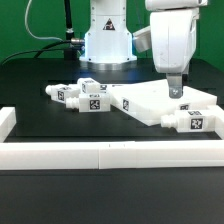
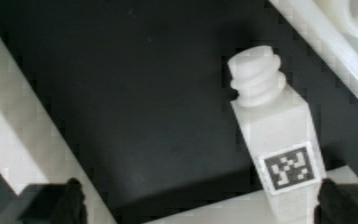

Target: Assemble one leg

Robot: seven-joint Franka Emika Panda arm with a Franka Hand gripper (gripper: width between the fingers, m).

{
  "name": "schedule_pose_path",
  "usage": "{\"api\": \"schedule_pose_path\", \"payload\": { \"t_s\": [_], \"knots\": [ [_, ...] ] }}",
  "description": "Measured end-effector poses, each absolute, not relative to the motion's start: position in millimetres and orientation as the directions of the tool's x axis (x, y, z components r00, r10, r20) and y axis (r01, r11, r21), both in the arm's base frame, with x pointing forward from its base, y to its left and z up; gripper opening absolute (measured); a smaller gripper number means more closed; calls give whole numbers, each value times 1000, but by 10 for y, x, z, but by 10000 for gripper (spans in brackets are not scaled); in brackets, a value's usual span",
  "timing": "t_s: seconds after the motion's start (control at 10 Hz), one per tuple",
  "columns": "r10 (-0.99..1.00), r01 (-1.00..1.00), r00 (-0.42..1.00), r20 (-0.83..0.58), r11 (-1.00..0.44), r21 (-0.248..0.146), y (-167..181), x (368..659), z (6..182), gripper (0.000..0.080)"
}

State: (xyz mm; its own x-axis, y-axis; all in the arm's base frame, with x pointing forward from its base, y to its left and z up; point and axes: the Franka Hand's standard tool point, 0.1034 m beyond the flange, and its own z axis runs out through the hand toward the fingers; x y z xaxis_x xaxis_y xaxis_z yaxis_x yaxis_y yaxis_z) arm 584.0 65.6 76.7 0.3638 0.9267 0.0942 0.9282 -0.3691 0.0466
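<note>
Claw point(image 1: 176, 92) hovers over the right side of the table point(image 1: 30, 105), spread wide and gripping nothing. Below it, the leg point(image 1: 190, 121) lies on its side, just beside the near edge of the white panel point(image 1: 145, 100). The wrist view puts it between the fingers point(image 2: 51, 205), threaded end visible. A second leg point(image 1: 95, 100) lies well to the left.

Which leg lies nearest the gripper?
The lone leg at the exterior view's right, beside the panel, just below the gripper; the other legs lie clustered at that view's left.
</note>
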Motion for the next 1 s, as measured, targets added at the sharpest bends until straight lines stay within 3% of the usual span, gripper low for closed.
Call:
{"api": "schedule_pose_path", "payload": {
  "t_s": [0.5,1.0],
  "knots": [
    [926,924,357,123,-369,100,1088,5691,552,650],
    [924,922,362,121,-374,98,1040,5694,538,650]
  ]
}}
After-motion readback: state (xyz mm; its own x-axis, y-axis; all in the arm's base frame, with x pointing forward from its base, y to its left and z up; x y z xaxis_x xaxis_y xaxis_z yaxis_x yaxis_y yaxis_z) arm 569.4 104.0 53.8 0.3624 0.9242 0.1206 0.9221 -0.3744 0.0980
